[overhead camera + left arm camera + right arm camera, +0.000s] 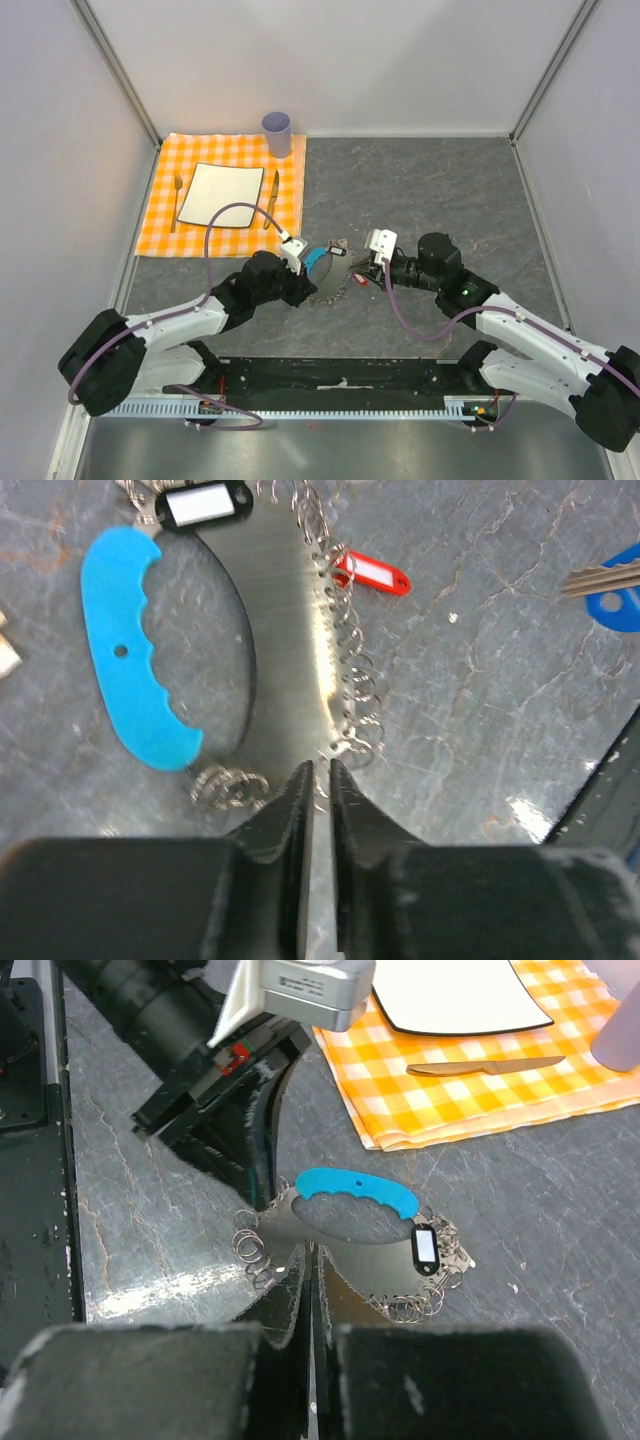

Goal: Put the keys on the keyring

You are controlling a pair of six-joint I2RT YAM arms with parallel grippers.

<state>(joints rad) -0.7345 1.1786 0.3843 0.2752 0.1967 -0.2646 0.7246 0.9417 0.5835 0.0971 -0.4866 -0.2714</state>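
The keyring is a flat silver metal piece [280, 620] with a cyan plastic grip [128, 655] and several small wire rings [350, 680] along its edge. It lies on the grey table between the arms [325, 278]. A red-tagged key [372, 575] sits at its ringed edge. A blue-tagged key [612, 588] is held above the table. A black tag [425, 1248] hangs among the rings. My left gripper [320, 772] is just above one end of the metal piece. My right gripper [312, 1252] is shut on the blue-tagged key.
An orange checked cloth [160, 215] lies at the back left with a white plate [220, 195], a fork [177, 200] and a knife [270, 200]. A purple cup [277, 133] stands on its back right corner. Grey walls enclose the table.
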